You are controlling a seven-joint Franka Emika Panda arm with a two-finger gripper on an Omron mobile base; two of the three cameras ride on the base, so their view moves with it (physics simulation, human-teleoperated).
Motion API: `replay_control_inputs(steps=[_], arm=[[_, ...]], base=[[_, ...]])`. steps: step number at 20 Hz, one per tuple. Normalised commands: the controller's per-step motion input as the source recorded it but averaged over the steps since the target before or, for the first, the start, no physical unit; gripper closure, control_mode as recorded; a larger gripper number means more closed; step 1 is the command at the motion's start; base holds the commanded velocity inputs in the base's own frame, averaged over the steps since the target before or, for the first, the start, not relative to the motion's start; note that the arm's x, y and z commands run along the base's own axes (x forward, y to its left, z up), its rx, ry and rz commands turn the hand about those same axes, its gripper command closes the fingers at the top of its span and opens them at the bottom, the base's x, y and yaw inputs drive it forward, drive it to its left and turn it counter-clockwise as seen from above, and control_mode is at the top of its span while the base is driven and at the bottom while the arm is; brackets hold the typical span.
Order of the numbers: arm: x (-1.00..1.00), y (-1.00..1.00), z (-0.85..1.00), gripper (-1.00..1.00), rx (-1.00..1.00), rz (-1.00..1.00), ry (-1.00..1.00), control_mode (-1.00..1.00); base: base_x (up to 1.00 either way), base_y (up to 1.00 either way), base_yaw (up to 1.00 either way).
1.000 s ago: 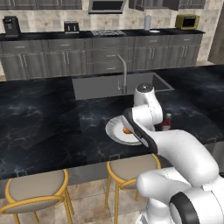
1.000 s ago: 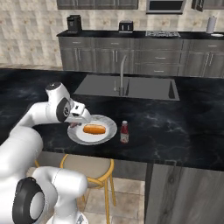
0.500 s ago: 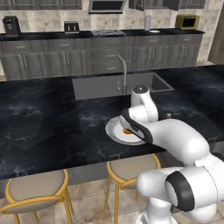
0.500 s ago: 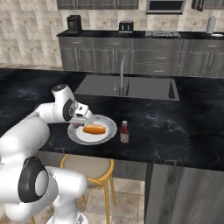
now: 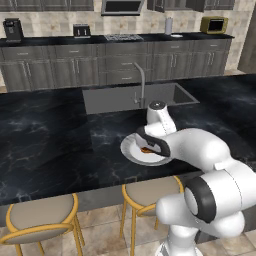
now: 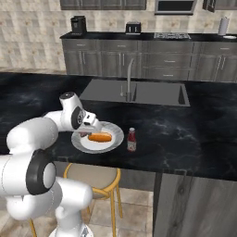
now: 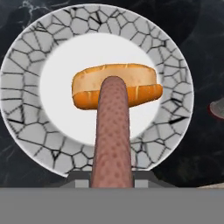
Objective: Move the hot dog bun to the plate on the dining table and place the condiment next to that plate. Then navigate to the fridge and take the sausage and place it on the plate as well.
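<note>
1 sausage (image 7: 113, 135) clamped in the closed end effector (image 7: 111, 180) above bun (image 7: 116, 85) and plate (image 7: 26, 87); ketchup bottle (image 6: 132, 140) beside it in right base view.

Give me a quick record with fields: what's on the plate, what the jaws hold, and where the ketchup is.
plate: on the dining table, near its front edge
on plate: hot dog bun
gripper: jaws shut on the sausage, held above the plate, pointing toward the bun
condiment: upright on the table beside the plate
sausage on plate: not yet
</note>
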Motion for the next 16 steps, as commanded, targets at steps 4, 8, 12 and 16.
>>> replay_control_inputs(steps=[4, 8, 12, 16], arm=[[0.16, 0.00, -0.25, 1.00, 0.00, 0.00, 0.02, -1.00], [0.14, 0.00, -0.25, 1.00, 0.00, 0.00, 0.02, -1.00], [0.13, 0.00, -0.23, 1.00, 0.00, 0.00, 0.00, -1.00], [0.12, 0.00, -0.21, 1.00, 0.00, 0.00, 0.00, -1.00]], base=[[0.00, 0.00, 0.00], [0.00, 0.00, 0.00], [0.00, 0.00, 0.00], [0.00, 0.00, 0.00]])
